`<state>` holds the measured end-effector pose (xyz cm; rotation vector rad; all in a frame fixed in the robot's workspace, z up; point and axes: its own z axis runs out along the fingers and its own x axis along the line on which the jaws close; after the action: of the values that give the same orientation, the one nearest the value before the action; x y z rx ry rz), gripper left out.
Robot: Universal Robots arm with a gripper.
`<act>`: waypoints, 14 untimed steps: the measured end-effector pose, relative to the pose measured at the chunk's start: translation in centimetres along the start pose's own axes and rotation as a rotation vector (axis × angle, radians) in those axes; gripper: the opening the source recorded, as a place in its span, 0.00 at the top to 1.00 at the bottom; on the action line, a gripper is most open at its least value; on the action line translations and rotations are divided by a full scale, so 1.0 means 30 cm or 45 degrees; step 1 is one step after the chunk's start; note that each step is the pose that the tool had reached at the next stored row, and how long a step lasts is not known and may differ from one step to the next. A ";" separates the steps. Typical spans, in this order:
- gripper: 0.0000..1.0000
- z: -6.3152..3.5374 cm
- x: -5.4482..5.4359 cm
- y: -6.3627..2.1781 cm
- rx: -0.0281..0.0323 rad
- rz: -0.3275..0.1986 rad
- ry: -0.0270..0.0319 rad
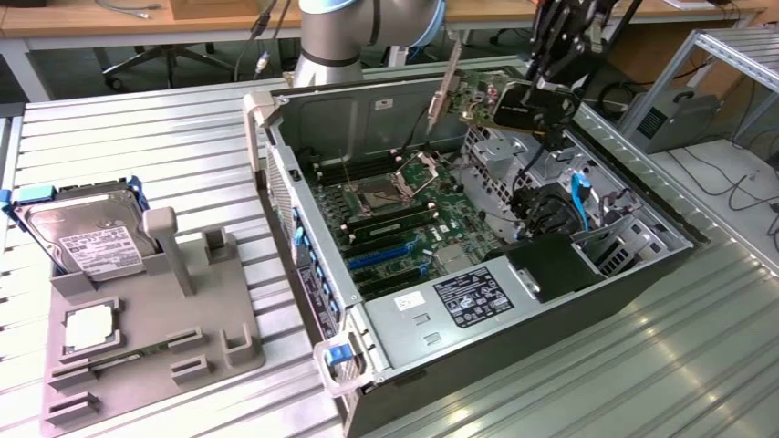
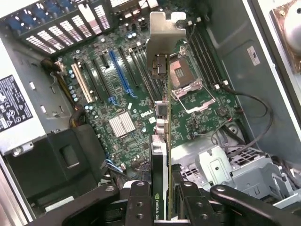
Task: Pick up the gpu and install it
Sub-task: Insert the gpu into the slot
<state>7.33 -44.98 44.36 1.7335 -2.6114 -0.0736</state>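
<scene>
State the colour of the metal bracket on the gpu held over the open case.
Silver. The bracket of the gpu shows best in the wrist view.

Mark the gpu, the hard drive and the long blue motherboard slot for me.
gpu [image 2: 162, 33], wrist view, on its silver bracket.
hard drive [image 1: 104, 245], exterior view, on its white label.
blue slot [image 2: 121, 73], wrist view, midway along its length.

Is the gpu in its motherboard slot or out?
Out: the end effector holds the gpu edge-on above the motherboard, clear of its slots.
</scene>
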 end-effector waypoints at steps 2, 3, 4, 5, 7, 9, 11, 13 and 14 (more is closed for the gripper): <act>0.73 0.000 0.000 0.000 -0.0012 -0.059 0.0025; 0.73 0.000 0.000 0.000 -0.0017 -0.082 0.0034; 0.73 0.000 0.000 0.000 -0.0023 -0.112 0.0047; 0.73 0.000 0.000 0.000 -0.0027 -0.132 0.0056; 0.73 0.000 0.000 0.000 -0.0037 -0.179 0.0076; 0.73 0.000 0.000 0.000 -0.0046 -0.225 0.0094; 0.73 0.000 0.000 0.000 -0.0061 -0.296 0.0126; 0.73 0.001 0.000 0.000 -0.0074 -0.363 0.0155; 0.73 0.001 0.000 0.000 -0.0080 -0.388 0.0165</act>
<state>7.33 -44.98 44.34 2.1052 -2.3129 -0.0711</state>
